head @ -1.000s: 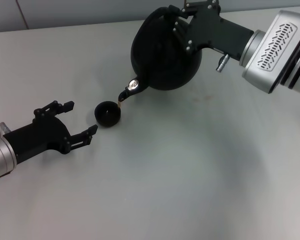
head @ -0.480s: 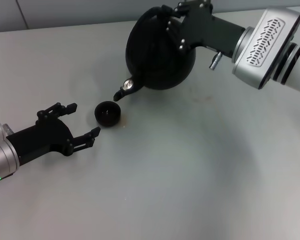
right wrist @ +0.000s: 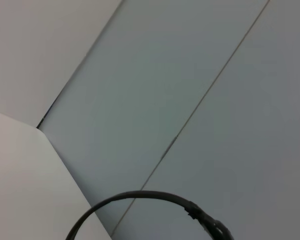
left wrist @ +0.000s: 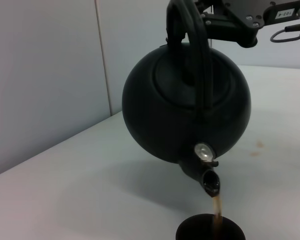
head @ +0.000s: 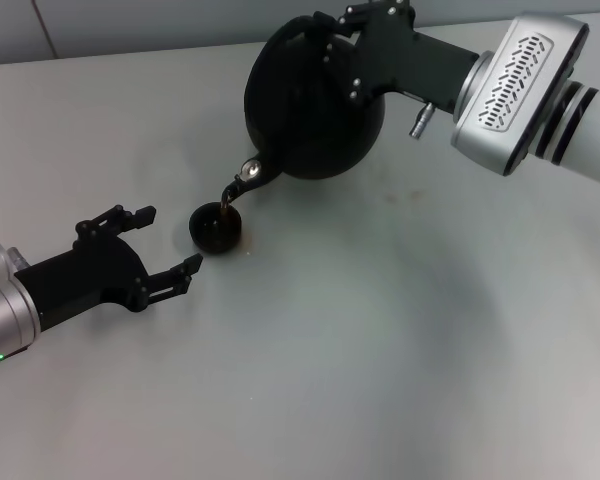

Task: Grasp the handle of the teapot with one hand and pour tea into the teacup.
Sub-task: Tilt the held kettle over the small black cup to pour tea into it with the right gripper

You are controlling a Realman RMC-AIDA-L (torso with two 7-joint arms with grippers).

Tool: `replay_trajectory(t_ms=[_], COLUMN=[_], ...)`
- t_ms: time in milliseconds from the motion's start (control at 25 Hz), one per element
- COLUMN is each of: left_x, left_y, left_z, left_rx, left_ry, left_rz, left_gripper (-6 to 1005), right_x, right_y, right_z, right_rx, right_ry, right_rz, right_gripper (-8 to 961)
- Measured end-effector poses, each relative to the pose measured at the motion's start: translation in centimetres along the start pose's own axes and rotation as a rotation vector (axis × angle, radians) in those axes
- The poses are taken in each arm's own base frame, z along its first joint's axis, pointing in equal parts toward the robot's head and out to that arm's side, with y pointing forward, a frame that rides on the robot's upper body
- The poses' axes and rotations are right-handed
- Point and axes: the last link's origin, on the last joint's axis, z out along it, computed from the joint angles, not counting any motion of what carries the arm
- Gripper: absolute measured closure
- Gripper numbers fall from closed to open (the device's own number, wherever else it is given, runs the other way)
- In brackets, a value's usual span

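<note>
The round matte-black teapot (head: 310,115) hangs tilted in the air with its short spout (head: 236,188) pointing down over the teacup. My right gripper (head: 342,50) is shut on the arched black handle (left wrist: 187,30) at the pot's top. A thin brown stream of tea (left wrist: 217,206) falls from the spout into the tiny dark teacup (head: 216,227), which stands on the grey table. The cup's rim also shows in the left wrist view (left wrist: 210,231). My left gripper (head: 165,243) is open and empty, resting low just left of the teacup.
The grey table (head: 380,340) carries a few small brown spots (head: 388,197) right of the cup. A grey panelled wall (right wrist: 190,75) stands behind the table. The teapot's black handle shows in the right wrist view.
My right gripper has carried the teapot slightly left and tipped it further; the spout now sits over the teacup and tea runs again. The left arm has not moved.
</note>
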Motion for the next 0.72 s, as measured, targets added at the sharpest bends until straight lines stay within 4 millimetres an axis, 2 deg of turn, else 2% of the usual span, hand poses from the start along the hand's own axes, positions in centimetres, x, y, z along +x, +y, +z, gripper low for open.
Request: replay_trajectory(t_ms=[480, 720], left_x=[-0.17, -0.13], left_y=[0.17, 0.07], left_z=[0.09, -0.01], left_rx=[-0.01, -0.006], left_ry=[-0.015, -0.012], left_rz=[0.009, 0.007], left_gripper=[152, 152], right_x=[-0.19, 0.04], right_y=[-0.07, -0.01], right_z=[0.87, 0.76], right_rx=[-0.007, -0.001], right_ry=[0.011, 0.021], right_rz=[0.003, 0.082], right_gripper=[867, 868])
